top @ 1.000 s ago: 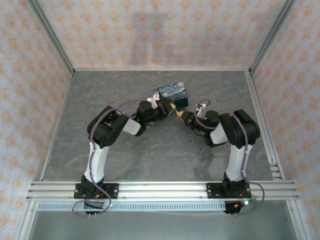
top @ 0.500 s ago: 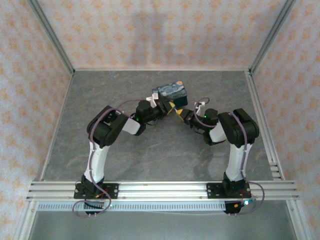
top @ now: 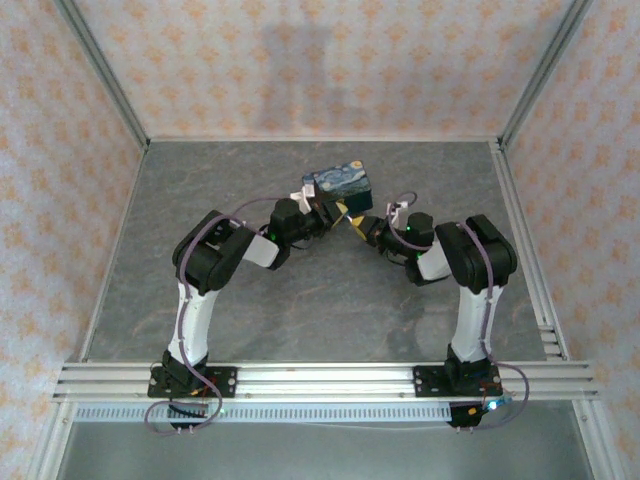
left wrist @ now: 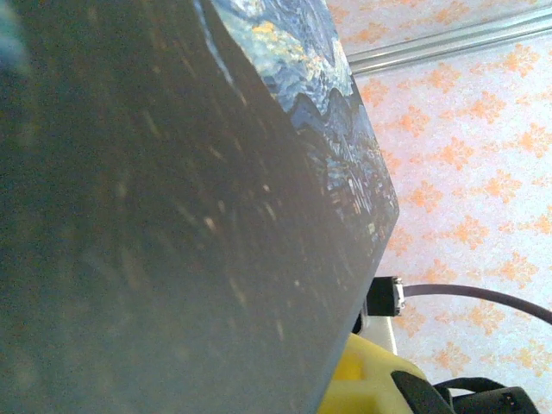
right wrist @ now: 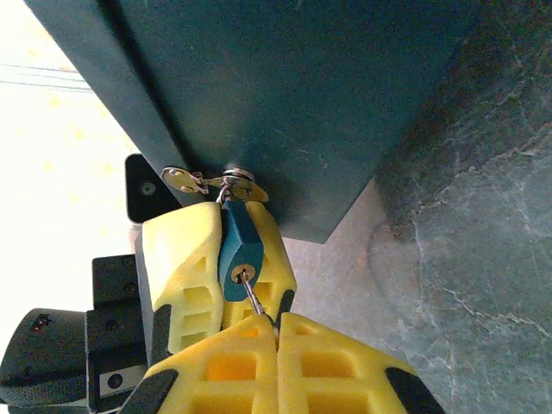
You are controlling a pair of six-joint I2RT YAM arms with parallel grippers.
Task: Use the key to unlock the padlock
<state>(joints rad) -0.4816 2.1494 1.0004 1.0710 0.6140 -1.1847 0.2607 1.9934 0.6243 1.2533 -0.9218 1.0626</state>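
Two arms meet near the middle of the grey table (top: 250, 310). On the left, the left gripper (top: 328, 212) is up against the near face of the dark blue starry tin (top: 341, 184), which lies just beyond both grippers. In the right wrist view its yellow fingers (right wrist: 181, 276) sit narrowly on either side of the small blue padlock (right wrist: 241, 252), clamping it. The padlock's shackle passes through the tin's metal hasp (right wrist: 210, 182). The key (right wrist: 255, 300) is a thin silvery shaft with its tip in the keyhole at the padlock's lower end. On the right, the right gripper (right wrist: 277, 335) is pinched tight on the key's other end
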